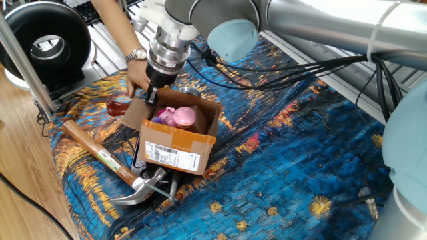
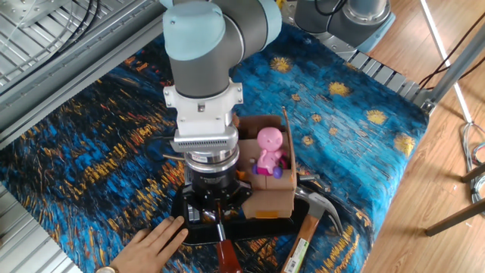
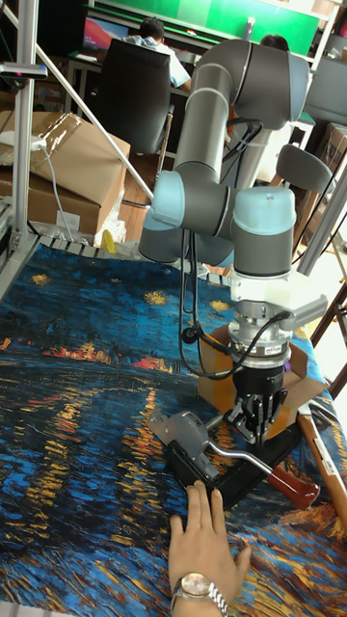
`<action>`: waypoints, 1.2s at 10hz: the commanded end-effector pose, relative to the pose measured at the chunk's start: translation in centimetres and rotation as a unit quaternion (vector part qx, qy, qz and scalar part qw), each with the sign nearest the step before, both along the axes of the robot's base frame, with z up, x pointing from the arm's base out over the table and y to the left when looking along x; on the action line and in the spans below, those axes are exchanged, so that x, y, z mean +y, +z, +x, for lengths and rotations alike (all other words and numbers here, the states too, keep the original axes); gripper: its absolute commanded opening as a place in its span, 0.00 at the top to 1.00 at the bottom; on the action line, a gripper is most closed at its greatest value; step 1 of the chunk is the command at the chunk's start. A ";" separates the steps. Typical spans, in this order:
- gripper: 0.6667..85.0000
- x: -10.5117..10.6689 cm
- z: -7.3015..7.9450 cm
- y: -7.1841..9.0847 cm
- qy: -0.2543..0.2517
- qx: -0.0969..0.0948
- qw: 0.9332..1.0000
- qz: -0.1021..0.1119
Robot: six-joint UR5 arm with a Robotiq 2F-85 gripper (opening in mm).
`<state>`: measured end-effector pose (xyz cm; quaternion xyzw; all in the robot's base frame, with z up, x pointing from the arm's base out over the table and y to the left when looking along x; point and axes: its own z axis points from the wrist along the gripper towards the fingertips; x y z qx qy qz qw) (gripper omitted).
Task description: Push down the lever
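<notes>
Lever (image 3: pixel 258 466), low in the tall frame, is lying under the claw (image 3: pixel 253 425), whose fingers look nearly together, gripping nothing; a hand (image 3: pixel 204 549) is bracing the base.

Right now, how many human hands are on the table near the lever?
1. The hand lies flat on the cloth beside the black base, close to the lever and the end effector. A second could be hidden behind the arm.

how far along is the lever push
Done: the end effector is down at the lever, just above the metal bar. In hand: a person's hand steadies the black base. Left: the push itself; the red-sleeved handle looks low, but full travel cannot be judged.
</notes>
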<state>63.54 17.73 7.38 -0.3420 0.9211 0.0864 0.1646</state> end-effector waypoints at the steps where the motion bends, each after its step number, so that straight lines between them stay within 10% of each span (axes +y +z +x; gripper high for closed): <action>1: 0.85 -0.7 0.9 0.1 -0.005 -0.014 1.000 -0.003; 6: 0.86 -1.1 0.6 -0.4 -0.018 -0.005 1.000 -0.005; 9: 0.87 -0.3 0.1 -0.4 -0.048 0.012 0.998 0.031; 12: 0.87 -1.7 -0.3 0.0 -0.059 0.018 0.998 0.007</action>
